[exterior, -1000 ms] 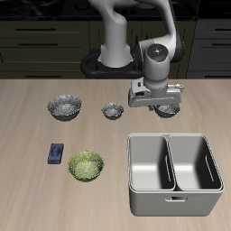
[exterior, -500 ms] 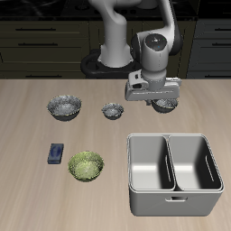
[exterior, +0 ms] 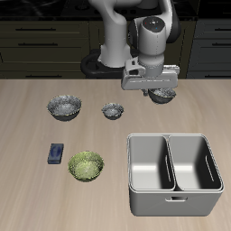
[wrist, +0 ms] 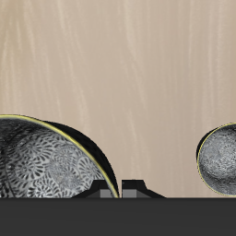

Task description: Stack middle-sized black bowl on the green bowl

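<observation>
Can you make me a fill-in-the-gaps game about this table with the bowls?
The grey bin has ___ compartments.
The green bowl has a small ___ block lying beside it.
Counting the middle-sized black bowl at the gripper, the dark bowls number ___.
Missing words: two; blue; three.

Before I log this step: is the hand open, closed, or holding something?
Hand: holding the middle-sized black bowl by its rim, lifted off the table.
</observation>
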### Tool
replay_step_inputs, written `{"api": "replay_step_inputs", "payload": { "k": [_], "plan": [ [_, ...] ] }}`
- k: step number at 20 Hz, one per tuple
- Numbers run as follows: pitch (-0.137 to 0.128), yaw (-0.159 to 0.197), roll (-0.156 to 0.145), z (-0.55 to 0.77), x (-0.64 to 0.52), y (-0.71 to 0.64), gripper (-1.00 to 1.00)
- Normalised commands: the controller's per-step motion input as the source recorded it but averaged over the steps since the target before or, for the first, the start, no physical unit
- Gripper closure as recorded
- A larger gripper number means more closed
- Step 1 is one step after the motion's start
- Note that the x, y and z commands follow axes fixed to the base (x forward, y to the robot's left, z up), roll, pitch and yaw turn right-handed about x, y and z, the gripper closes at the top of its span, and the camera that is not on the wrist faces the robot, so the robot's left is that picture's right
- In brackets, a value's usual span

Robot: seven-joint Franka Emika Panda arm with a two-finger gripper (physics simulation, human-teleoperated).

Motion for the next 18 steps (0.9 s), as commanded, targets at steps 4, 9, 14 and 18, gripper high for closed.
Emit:
{"api": "replay_step_inputs", "payload": {
  "k": [4, 9, 14, 18],
  "plan": [
    [-0.054, 0.008, -0.011, 0.4, 0.01, -0.14, 1.0],
    [-0.035, 0.003, -0.006, 0.25, 0.02, -0.11, 1.0],
    [-0.019, -0.002, 0.016, 0.31, 0.04, -0.15, 1.0],
    [0.008, -0.006, -0.009, 0.23, 0.14, -0.3, 1.0]
  ]
}}
